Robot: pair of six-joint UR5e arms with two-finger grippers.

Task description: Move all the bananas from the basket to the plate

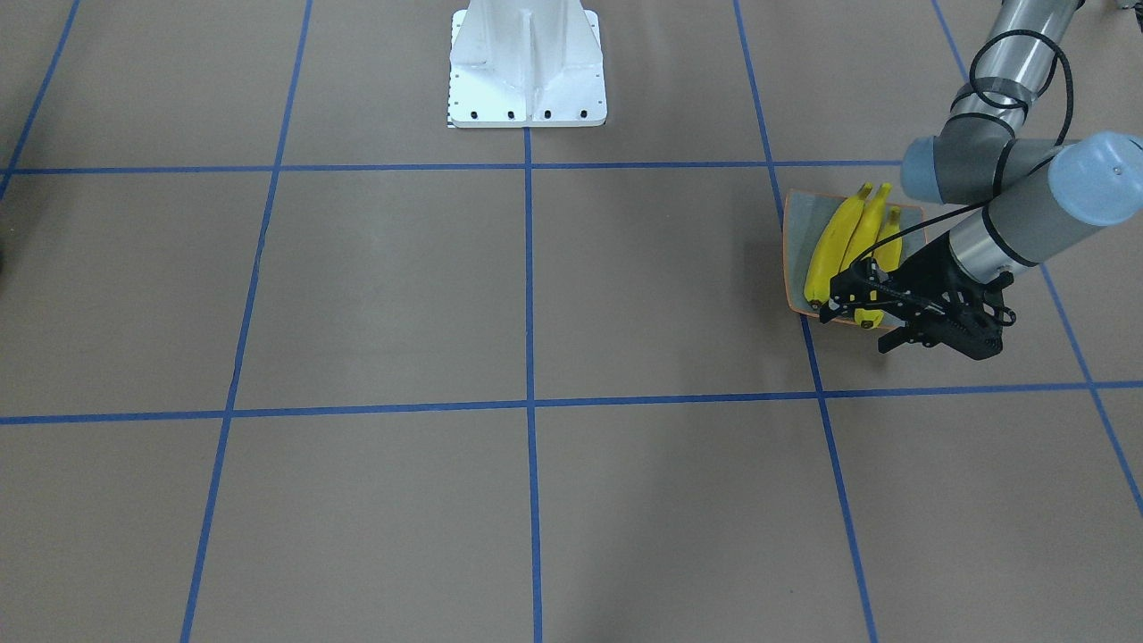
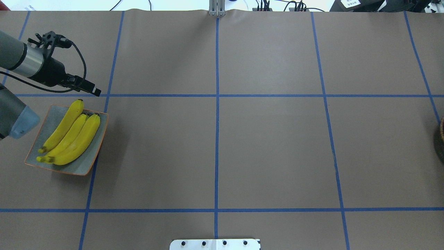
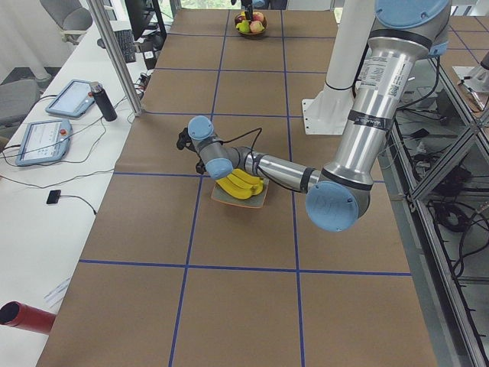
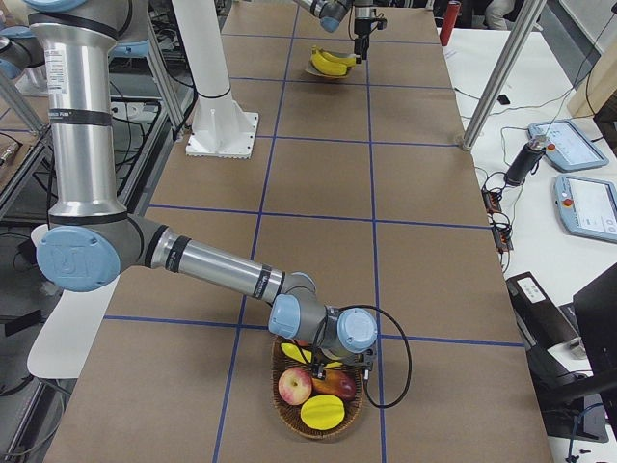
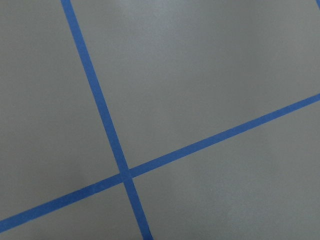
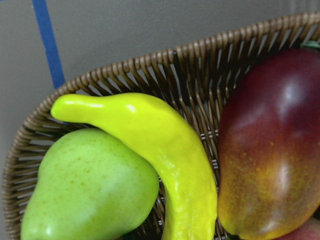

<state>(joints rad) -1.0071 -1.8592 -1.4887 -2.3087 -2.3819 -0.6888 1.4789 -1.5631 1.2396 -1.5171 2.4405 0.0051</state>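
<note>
In the front-facing view, the plate at right centre bears three bananas, their lower ends masked by the left gripper, whose fingers are spread and empty. In the overhead view, the basket is cut to a sliver at the right edge. In the right side view, the right gripper sits low over the basket; its state cannot be told. In the right wrist view, a fourth banana is cropped at the bottom edge. In the left side view, the label on the left arm cannot be read.
</note>
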